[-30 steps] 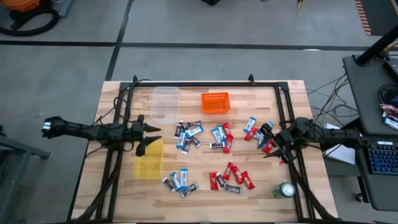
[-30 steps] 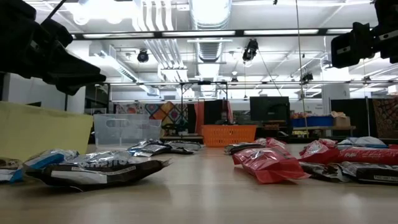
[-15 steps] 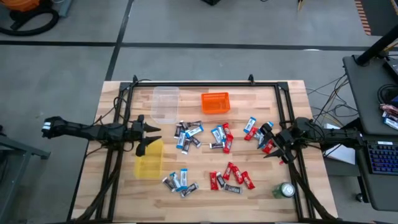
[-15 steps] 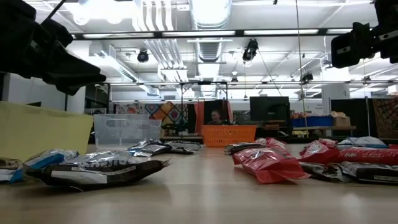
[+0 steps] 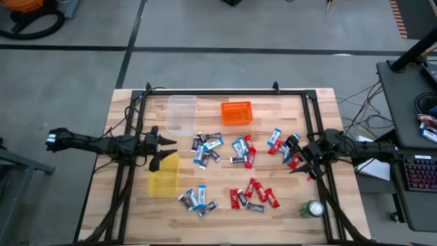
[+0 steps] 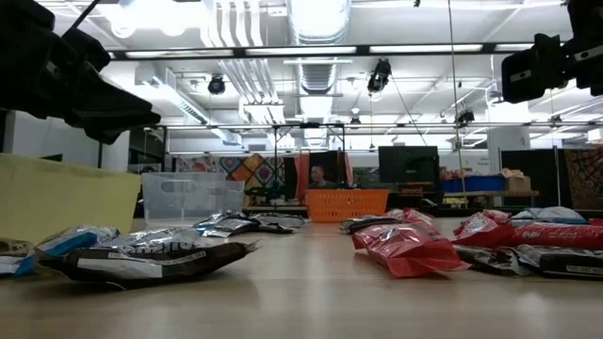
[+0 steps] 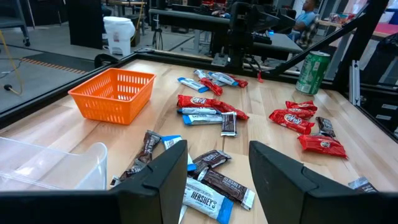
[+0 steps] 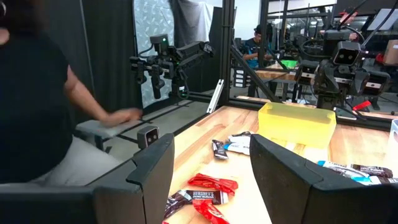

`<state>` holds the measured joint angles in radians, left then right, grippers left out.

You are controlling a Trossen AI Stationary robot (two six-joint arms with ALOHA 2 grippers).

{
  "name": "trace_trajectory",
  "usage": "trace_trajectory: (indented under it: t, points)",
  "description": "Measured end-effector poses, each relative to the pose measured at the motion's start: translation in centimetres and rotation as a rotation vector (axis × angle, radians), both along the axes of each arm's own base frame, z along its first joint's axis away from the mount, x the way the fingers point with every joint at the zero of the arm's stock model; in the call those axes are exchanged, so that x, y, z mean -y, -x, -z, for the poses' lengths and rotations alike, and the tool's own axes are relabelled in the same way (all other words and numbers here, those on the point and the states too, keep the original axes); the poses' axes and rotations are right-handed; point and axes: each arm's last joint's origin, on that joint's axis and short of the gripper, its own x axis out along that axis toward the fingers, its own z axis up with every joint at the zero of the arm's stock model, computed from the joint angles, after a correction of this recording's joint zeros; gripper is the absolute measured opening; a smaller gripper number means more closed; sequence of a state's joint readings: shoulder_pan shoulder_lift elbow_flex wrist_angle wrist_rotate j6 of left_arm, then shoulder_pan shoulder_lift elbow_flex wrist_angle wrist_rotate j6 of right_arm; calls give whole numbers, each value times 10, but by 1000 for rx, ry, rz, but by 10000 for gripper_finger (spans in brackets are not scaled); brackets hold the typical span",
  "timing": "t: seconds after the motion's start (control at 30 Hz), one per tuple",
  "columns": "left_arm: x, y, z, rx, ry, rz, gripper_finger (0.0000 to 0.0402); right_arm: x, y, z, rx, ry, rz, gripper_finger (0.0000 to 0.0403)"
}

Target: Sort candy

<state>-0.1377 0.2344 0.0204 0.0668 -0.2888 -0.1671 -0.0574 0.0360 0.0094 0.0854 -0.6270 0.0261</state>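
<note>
At the 9 o'clock edge of the surface, my left pincer hangs above the wood with its fingers spread and nothing between them. It sits over the 12 o'clock end of the yellow bin, pointing toward 3 o'clock. The clear bin lies just beyond it toward 12 o'clock, and the orange bin stands further along, toward 3 o'clock from the clear one.

At the 3 o'clock edge, my right pincer also hangs released and holds nothing. It points toward 9 o'clock and hovers over a small cluster of red and blue-and-white candy.

The candy lies loose on the surface between the two pincers, in several groups:
- Centre: blue-and-white, dark and red bars, mixed.
- Toward 6 o'clock, left group: blue-and-white and dark bars, just beside the yellow bin.
- Toward 6 o'clock, right group: mostly red bars.
- Under my right pincer: red and blue-and-white bars.

None of the three bins visibly holds candy in the high view. A green can stands upright near the 5 o'clock corner, apart from the red bars.

In the right wrist view, a person in a dark top is beside the surface.
</note>
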Motion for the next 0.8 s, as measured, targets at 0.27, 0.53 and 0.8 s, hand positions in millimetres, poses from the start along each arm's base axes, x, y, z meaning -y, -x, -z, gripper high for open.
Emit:
trace_trajectory:
  t: [0.27,0.53,0.8]
  points:
    - [0,0,0,0,-8,1,155,0,0,0,10,14,1,199]
    - [0,1,-32,370,247,-3,155,0,3,-19,195,-24,11,199]
    - [0,5,-50,544,187,26,155,13,-4,-37,58,-253,465,199]
